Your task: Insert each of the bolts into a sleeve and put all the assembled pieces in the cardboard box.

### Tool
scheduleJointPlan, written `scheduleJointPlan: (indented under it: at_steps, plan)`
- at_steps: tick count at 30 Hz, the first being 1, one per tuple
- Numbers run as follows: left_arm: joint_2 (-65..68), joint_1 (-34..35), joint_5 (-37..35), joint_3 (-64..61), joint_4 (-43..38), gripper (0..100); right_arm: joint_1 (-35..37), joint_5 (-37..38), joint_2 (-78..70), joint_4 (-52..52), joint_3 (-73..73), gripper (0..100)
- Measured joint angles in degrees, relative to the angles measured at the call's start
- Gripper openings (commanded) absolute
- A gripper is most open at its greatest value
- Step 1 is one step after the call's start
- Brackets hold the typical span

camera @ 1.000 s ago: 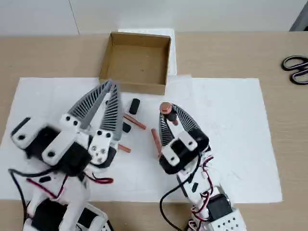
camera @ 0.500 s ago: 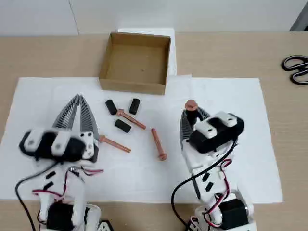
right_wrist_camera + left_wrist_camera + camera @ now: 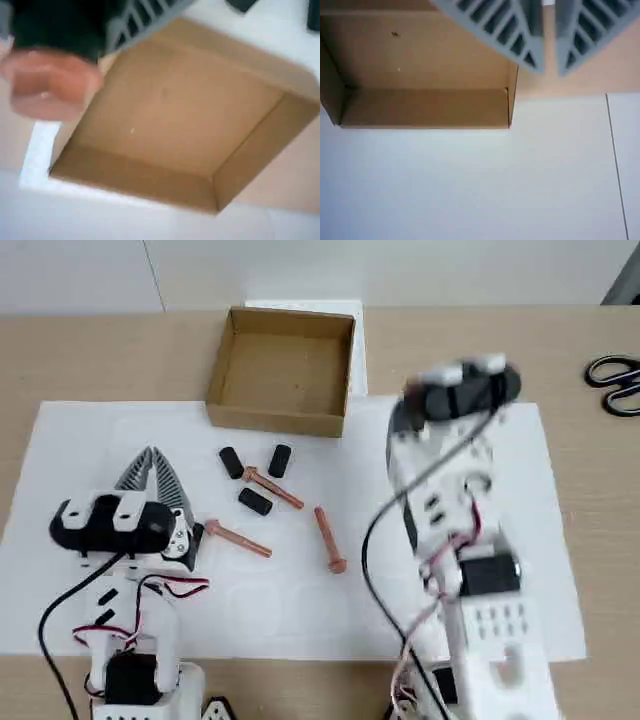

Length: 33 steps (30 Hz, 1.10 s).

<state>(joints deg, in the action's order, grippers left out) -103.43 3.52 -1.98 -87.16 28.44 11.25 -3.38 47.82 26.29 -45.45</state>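
A: High view, risk?
B: My right arm (image 3: 460,390) hangs just right of the box (image 3: 285,370), not over it, so a release now would likely miss. Three bolts (image 3: 328,537) and three sleeves (image 3: 255,502) lie loose near the box. Since 1 s ago this arm lifted toward the box. The left gripper (image 3: 150,453), then spread, closed and backed away.
A: Left wrist?
B: Fingers (image 3: 510,35) closed, empty, box ahead.
A: Right wrist?
B: Right gripper (image 3: 95,30) clenched on the piece (image 3: 50,92) at the box's rim. Slip possible.

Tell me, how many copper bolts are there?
4. Three lie loose on the white paper: one among the black sleeves, one by the left gripper, one further right. The fourth bolt is held in the right gripper. The arms may hide more.
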Motion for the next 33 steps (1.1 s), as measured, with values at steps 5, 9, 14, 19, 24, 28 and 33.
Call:
scheduleJointPlan:
  at_steps: [5,9,14,19,24,28,33]
  plan:
    - [0.0,0.0,0.1,0.1,0.0,1,3.1,-0.2,-18.2,-7.8,13.5,0.4]
    - [0.0,0.0,0.2,0.1,0.0,1,6.2,-0.2,-30.9,-14.0,23.4,0.4]
    - [0.0,0.0,0.3,0.1,0.0,1,8.6,-0.2,-46.1,-19.3,35.7,0.4]
    - [0.0,0.0,0.3,0.1,0.0,1,9.8,-0.5,-60.6,-22.2,47.9,0.4]
    - [0.0,0.0,0.3,-1.2,0.0,1,9.8,-0.5,-74.8,-30.9,59.0,0.4]
    - [0.0,0.0,0.3,-3.1,0.0,1,9.8,-0.5,-85.1,-32.6,66.8,0.4]
    - [0.0,0.0,0.3,-3.1,0.0,1,9.8,-0.5,-97.6,-32.7,75.8,0.4]
